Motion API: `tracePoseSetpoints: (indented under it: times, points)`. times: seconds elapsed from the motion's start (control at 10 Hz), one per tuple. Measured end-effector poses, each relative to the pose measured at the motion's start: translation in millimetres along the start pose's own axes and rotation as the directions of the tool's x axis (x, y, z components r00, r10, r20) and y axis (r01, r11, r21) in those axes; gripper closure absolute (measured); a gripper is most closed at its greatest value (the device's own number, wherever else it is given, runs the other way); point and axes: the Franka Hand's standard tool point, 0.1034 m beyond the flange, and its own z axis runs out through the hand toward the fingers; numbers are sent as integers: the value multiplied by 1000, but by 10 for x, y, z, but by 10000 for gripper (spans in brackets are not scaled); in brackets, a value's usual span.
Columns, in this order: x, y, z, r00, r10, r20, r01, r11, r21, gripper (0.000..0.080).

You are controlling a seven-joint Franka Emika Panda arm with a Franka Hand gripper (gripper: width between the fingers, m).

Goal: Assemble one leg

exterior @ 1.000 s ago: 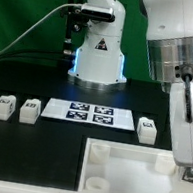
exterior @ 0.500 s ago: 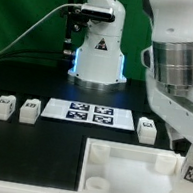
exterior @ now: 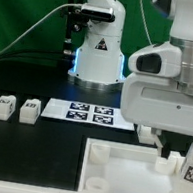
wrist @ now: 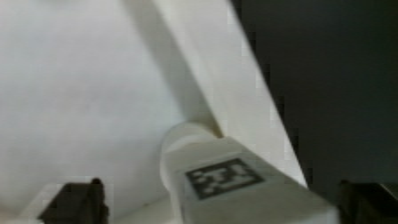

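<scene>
Jaws were seen spread wide in the wrist view, nothing gripped; the dark fingertips (wrist: 75, 203) were set either side of the leg (wrist: 221, 177), clear of it. The leg (exterior: 191, 166) was found on the large white tray part (exterior: 123, 175), at its near corner by the edge of the surface (exterior: 34, 156) on the exterior view's right; seating in a socket could not be told. Two spare legs (exterior: 4, 107) (exterior: 28, 110) were seen near the opposite edge, just beside the marker board (exterior: 90, 114)

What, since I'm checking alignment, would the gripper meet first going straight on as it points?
Probably the leg, centred ahead of the open gripper beside the white tray part's wall; how far off is unclear.
</scene>
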Motion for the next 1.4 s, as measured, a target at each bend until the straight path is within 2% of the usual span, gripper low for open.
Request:
tracePoseSetpoints:
  times: [0.2, 0.4, 0.5, 0.8, 0.9, 1.1, 1.2, 1.3, 1.4]
  points:
    - [-17, 0, 14, 997, -81, 9, 81, 997, 0, 150]
    - [-19, 0, 16, 999, -52, 9, 52, 999, 0, 415]
    - [-31, 26, 29, 998, 62, 14, -62, 998, -5, 501]
    - [-38, 8, 32, 939, 345, 15, -345, 939, -4, 505]
    - [-26, 19, 35, 890, 456, 32, -456, 890, 15, 505]
    - [7, 34, 26, 679, 730, 75, -734, 678, 37, 505]
    - [53, 39, 27, 533, 842, 87, -846, 528, 73, 505]
    - [64, 27, 39, 425, 900, 96, -904, 417, 100, 505]
    - [59, -10, 51, 362, 926, 103, -930, 352, 107, 505]
